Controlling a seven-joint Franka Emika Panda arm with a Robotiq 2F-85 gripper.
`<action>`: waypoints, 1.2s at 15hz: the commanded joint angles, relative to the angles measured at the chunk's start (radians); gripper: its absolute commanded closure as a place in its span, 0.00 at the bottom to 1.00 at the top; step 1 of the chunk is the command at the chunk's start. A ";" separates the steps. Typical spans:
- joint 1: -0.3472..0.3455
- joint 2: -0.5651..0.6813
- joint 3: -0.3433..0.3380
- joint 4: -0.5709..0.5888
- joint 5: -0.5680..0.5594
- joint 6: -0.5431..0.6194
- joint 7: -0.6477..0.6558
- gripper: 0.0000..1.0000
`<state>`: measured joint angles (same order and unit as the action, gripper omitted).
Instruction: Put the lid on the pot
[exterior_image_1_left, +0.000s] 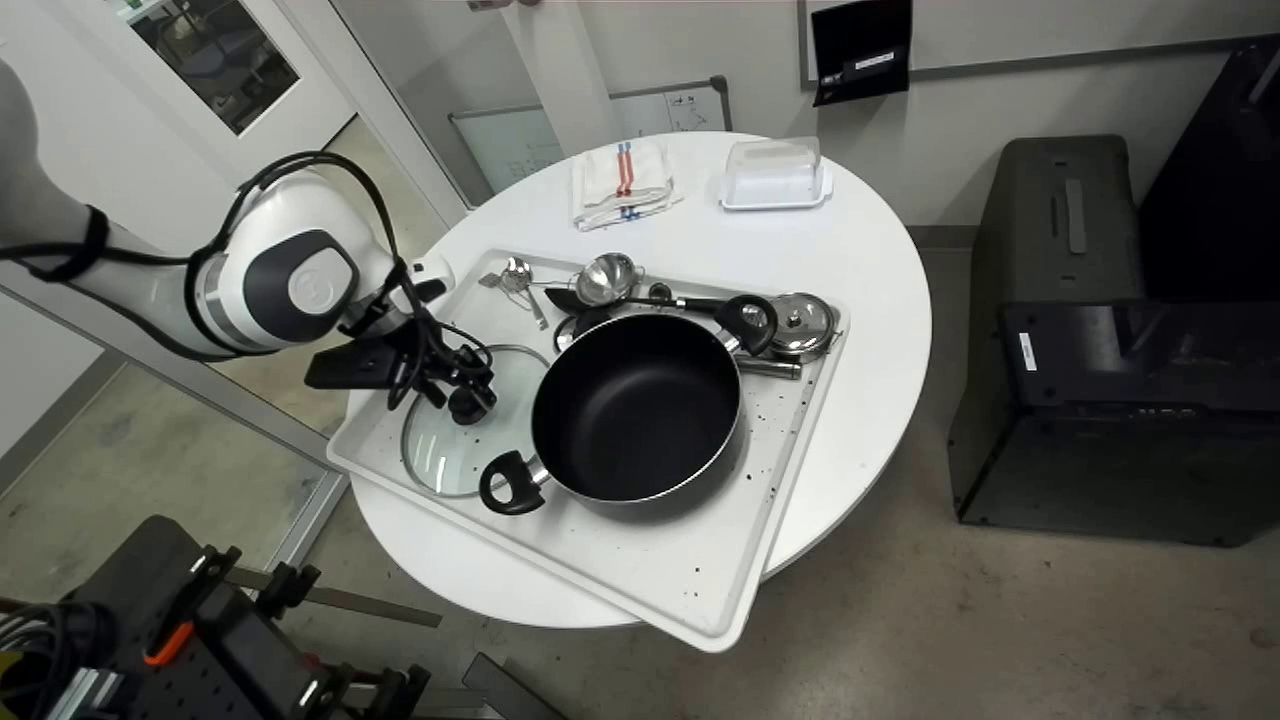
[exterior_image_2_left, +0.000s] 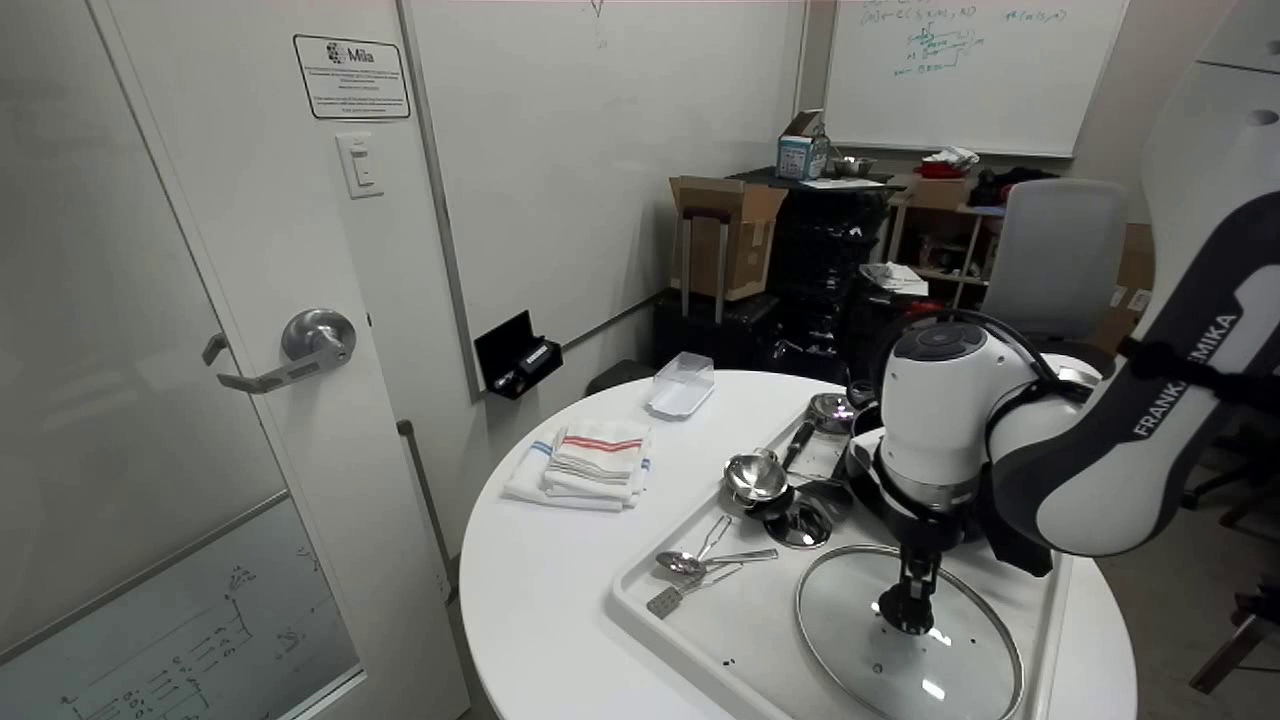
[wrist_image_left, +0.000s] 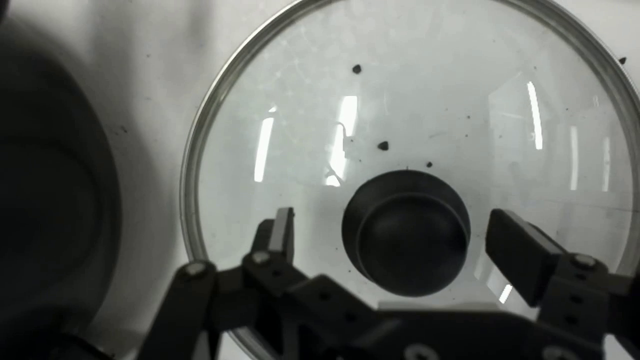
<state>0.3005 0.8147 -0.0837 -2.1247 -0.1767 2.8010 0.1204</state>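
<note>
The clear glass lid (exterior_image_1_left: 515, 400) with a metal rim lies flat on the white tray; it also shows in an exterior view (exterior_image_2_left: 850, 640) and the wrist view (wrist_image_left: 300, 150). Its dark knob (wrist_image_left: 412, 240) points up. The wide black pot (exterior_image_1_left: 640, 410) stands beside the lid, open at the top, one handle (exterior_image_1_left: 512, 483) over the lid's edge. The pot's side shows in the wrist view (wrist_image_left: 45, 190); the arm mostly hides it in an exterior view. My gripper (wrist_image_left: 390, 225) is open, its fingers on either side of the knob, with gaps to both. It also shows at the knob in both exterior views (exterior_image_1_left: 465, 385) (exterior_image_2_left: 915, 580).
The white tray (exterior_image_1_left: 690, 590) sits on a round white table (exterior_image_1_left: 880, 350). Metal utensils (exterior_image_1_left: 515, 280), a small strainer-like bowl (exterior_image_1_left: 605, 280) and a small lidded metal pot (exterior_image_1_left: 800, 325) lie behind the black pot. Folded towels (exterior_image_1_left: 625, 180) and a clear-covered dish (exterior_image_1_left: 773, 175) stand farther back.
</note>
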 joint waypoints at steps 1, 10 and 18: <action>0.008 0.000 -0.005 -0.004 -0.003 -0.008 0.012 0.32; 0.003 -0.012 0.002 -0.017 -0.003 -0.009 0.004 0.76; -0.014 -0.116 0.040 -0.101 0.003 0.001 -0.016 0.76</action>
<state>0.2997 0.7908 -0.0659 -2.1529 -0.1767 2.8013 0.1197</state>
